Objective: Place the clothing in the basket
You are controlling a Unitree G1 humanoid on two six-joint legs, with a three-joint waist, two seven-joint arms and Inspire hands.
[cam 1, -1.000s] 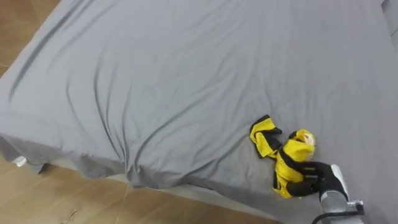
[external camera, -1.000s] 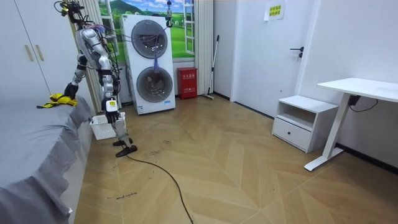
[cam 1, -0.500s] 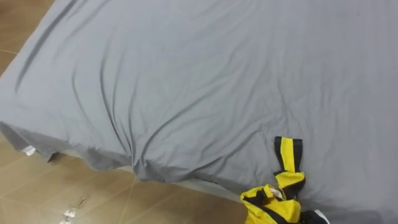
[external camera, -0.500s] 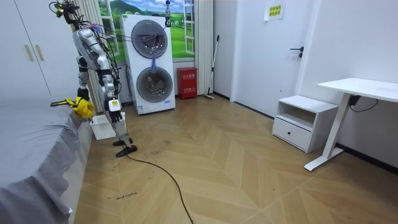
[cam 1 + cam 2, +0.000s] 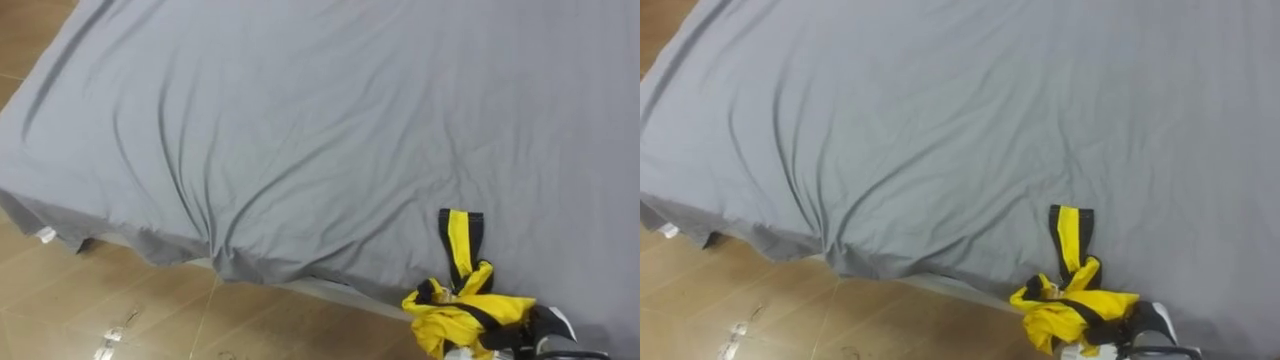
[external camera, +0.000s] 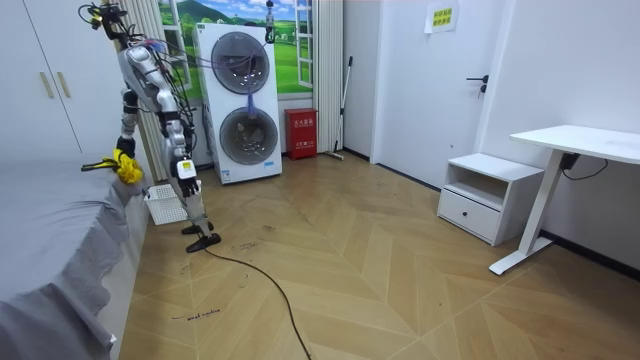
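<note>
In the left eye view the robot looks down on the grey bed (image 5: 300, 130). At the bed's near edge the right hand (image 5: 545, 328) has its fingers curled round a bunched yellow and black garment (image 5: 465, 315). One striped strap lies flat on the sheet, probably because the hold is on the bunch alone.

In the room view the robot stands at the bed's corner, in front of the stacked washing machines (image 6: 245, 100). The garment hangs from the right hand. The left hand (image 6: 185, 170) hangs at its side, too small to tell its state. A white basket (image 6: 165, 205) sits on the floor by its feet, handy for a short carry.

The right eye view shows the same hold.
</note>
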